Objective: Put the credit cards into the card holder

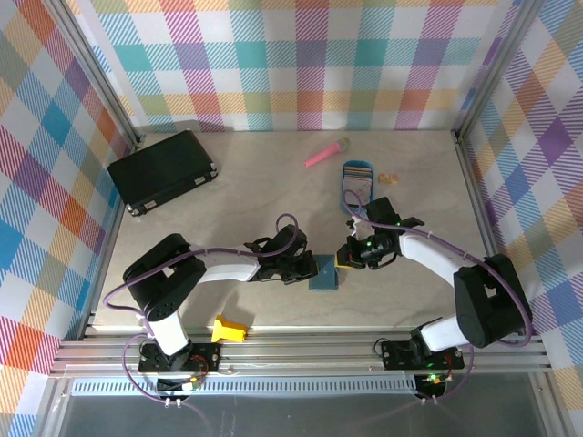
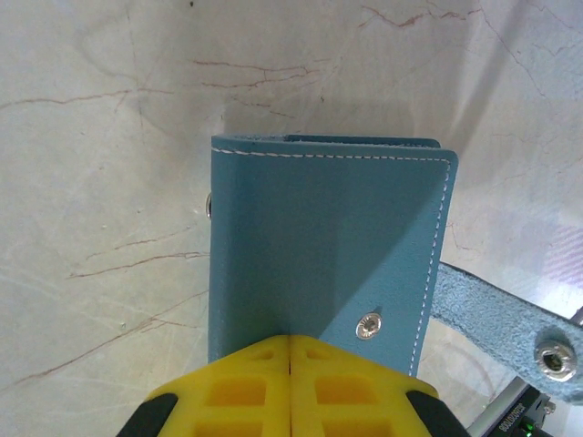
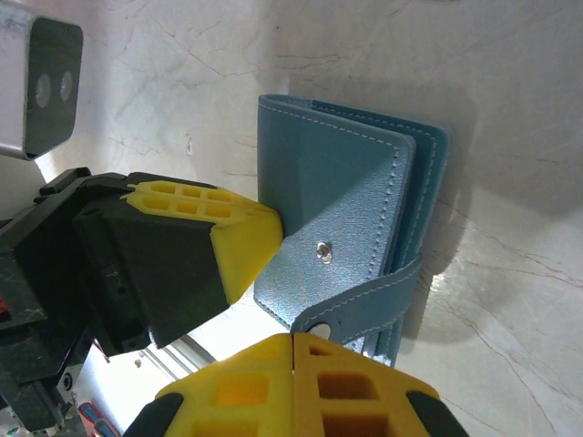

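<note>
The wallet (image 2: 319, 246) lies folded on the table (image 2: 109, 182); the left gripper (image 2: 290, 350), jaws pressed together, bears on its edge, likely pinning it; the right gripper (image 3: 291, 344), jaws also together, sits by the loose strap (image 3: 364, 305), perhaps to open it.

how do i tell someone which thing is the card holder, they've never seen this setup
On the pale marble-look table, look near the front edge, where the left gripper and right gripper converge. The card holder is the small flat fold lying between them. Unlike the bright blue tray behind it, it is muted teal with white stitching and a snap strap.
</note>
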Controlling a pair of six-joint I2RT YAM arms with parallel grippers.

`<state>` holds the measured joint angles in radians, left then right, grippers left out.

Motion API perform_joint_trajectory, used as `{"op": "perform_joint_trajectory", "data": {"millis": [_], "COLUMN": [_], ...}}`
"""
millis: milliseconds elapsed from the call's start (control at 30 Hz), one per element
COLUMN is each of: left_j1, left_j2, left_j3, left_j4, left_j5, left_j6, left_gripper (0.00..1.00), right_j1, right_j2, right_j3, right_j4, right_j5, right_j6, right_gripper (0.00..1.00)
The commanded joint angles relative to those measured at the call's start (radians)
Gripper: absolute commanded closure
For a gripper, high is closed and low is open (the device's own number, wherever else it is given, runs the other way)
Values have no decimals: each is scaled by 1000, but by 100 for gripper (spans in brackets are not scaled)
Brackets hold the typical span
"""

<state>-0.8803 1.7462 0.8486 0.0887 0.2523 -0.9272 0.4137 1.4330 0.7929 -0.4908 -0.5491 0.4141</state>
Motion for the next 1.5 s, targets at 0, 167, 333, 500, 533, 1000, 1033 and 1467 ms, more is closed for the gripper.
{"op": "perform_joint_trajectory", "data": {"millis": [0, 167, 333, 500, 533, 1000, 1033, 1467], "left_j1": [4, 4, 4, 4, 4, 4, 4, 4], "left_j2": [26, 25, 25, 26, 26, 31, 30, 30], "left_j3": [-14, -19, -20, -23, -25, -20, -22, -28], "left_j4": [-20, -7, 0, 6, 8, 11, 13, 19], "left_j5": [-2, 0, 1, 4, 4, 8, 8, 10], "left_j6": [-2, -4, -8, -10, -10, -13, -13, -17], "left_gripper": [93, 93, 93, 93, 93, 93, 93, 93], "right_j1": [23, 57, 78, 85, 86, 102, 102, 102], "right_j2": [25, 84, 142, 188, 198, 247, 244, 275], "right_j3": [40, 73, 103, 122, 125, 131, 129, 120], "right_j4": [28, 2, -24, -41, -42, -8, -5, 20], "right_j5": [-40, -10, 32, 49, 49, 9, 9, 4], "right_j6": [10, -4, 4, 8, 8, 4, 4, 35], "right_gripper": [100, 100, 100, 100, 100, 100, 100, 100]}}
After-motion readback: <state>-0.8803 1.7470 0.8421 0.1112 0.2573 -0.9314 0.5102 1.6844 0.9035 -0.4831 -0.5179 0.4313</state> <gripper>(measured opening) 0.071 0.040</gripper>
